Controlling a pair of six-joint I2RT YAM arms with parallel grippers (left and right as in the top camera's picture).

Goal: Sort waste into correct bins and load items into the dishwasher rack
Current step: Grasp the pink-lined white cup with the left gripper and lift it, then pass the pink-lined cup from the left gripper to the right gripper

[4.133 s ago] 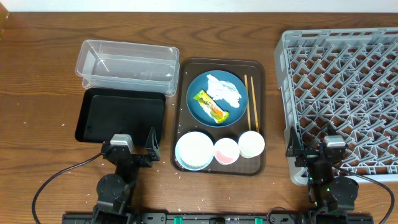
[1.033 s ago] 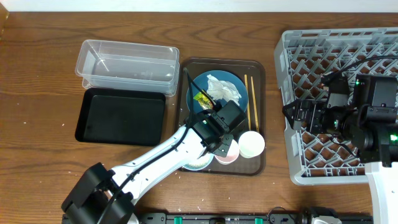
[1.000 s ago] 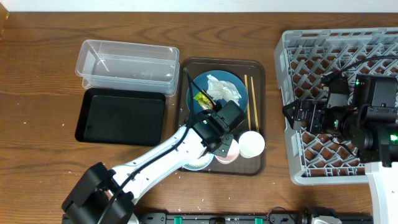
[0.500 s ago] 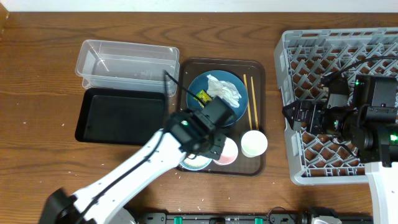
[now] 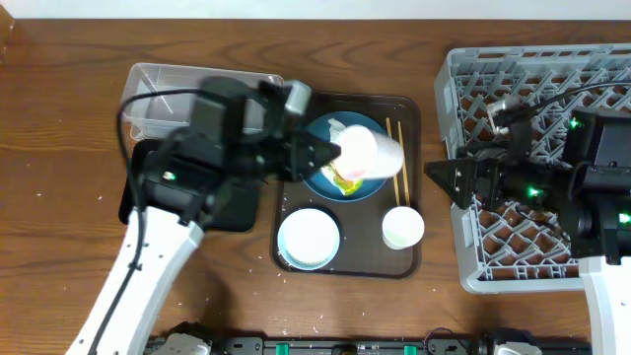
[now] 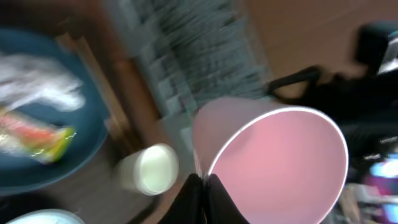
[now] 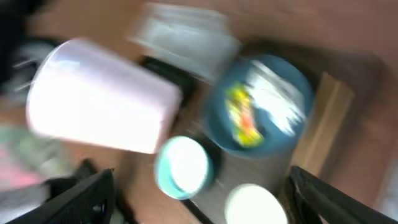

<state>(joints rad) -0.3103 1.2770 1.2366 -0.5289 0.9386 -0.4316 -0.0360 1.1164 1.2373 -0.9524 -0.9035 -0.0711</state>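
Note:
My left gripper [image 5: 335, 155] is shut on the rim of the pink cup [image 5: 371, 151], which hangs tipped on its side above the blue plate [image 5: 314, 176]. The left wrist view shows the pink cup [image 6: 280, 168] pinched at its edge by my closed fingers [image 6: 198, 202]. The snack wrapper [image 5: 345, 178] and white tissue [image 5: 335, 128] lie on the plate. Chopsticks [image 5: 400, 170], the white cup [image 5: 402, 226] and the white bowl [image 5: 309, 238] rest on the brown tray [image 5: 360, 258]. My right gripper [image 5: 436, 177] is open and empty between tray and dishwasher rack [image 5: 552, 99].
The clear tub [image 5: 158, 79] and black tray [image 5: 245, 209] sit left of the brown tray, partly under my left arm. In the right wrist view the pink cup [image 7: 99, 99] hangs at upper left, with the bowl [image 7: 183, 168] and white cup [image 7: 255, 205] below.
My left gripper has lifted the pink cup off the brown tray and carried it up over the plate. My right gripper has moved left, out from over the rack toward the tray.

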